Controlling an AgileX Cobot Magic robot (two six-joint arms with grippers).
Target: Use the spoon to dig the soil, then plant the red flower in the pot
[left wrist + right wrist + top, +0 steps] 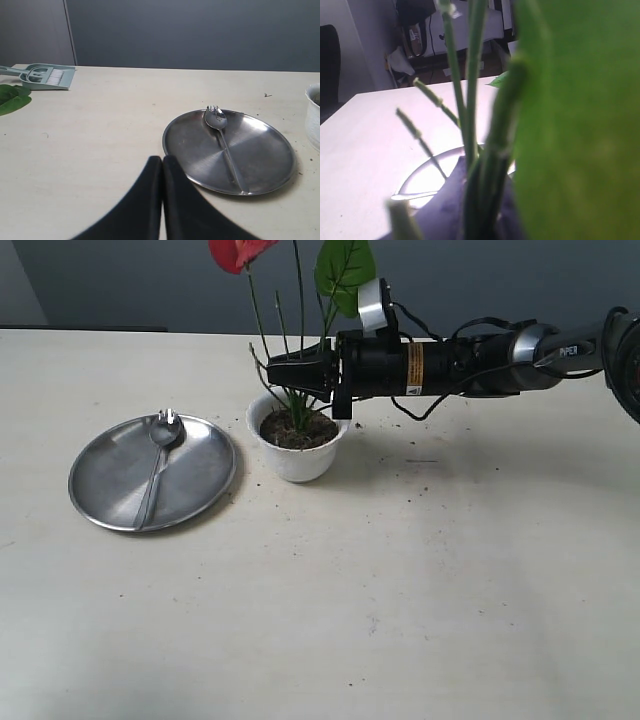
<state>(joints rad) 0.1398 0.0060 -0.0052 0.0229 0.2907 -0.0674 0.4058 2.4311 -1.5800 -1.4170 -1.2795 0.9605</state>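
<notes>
The red flower [240, 250] stands upright with its stems [298, 405] reaching down into the dark soil [300, 430] of the white scalloped pot [297, 462]. My right gripper [287, 372] reaches in from the right and is shut on the stem bundle just above the pot's rim. In the right wrist view the stems [487, 170] sit between the dark fingers of the right gripper [482, 202], and the broad green leaf [580, 125] fills one side. The spoon [160, 455] lies on the steel plate [110, 490] left of the pot. My left gripper [162, 162] is shut and empty, away from the spoon [222, 137].
A pale green dustpan with a brush [45, 77] and a loose green leaf [12, 97] lie farther off on the table. Small soil crumbs [420, 490] are scattered on the tabletop right of the pot. The pot's side [314, 120] shows beyond the plate [260, 165].
</notes>
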